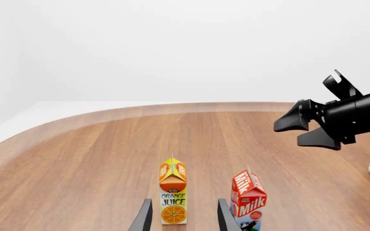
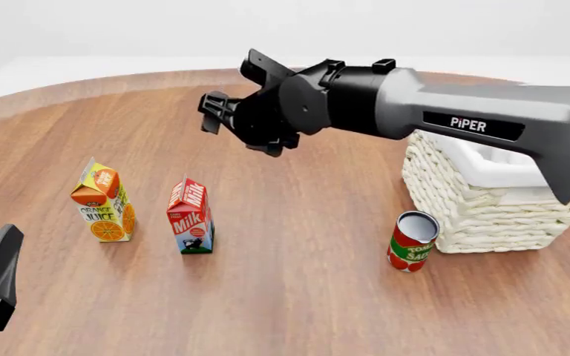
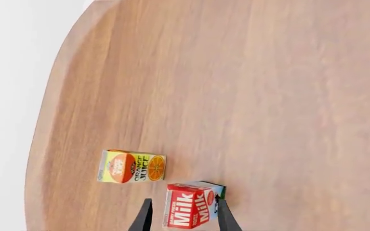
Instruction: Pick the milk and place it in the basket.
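We hold our right gripper (image 2: 228,119) wide open in the air above the milk (image 2: 191,216), which stands beside the juice carton (image 2: 103,202), and the front view shows the basket (image 2: 483,194), partly hidden by our arm.

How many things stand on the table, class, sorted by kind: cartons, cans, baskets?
Cartons: 2, the milk and the orange juice carton
Cans: 1, the tomato sauce can
Baskets: 1, the basket
Total: 4
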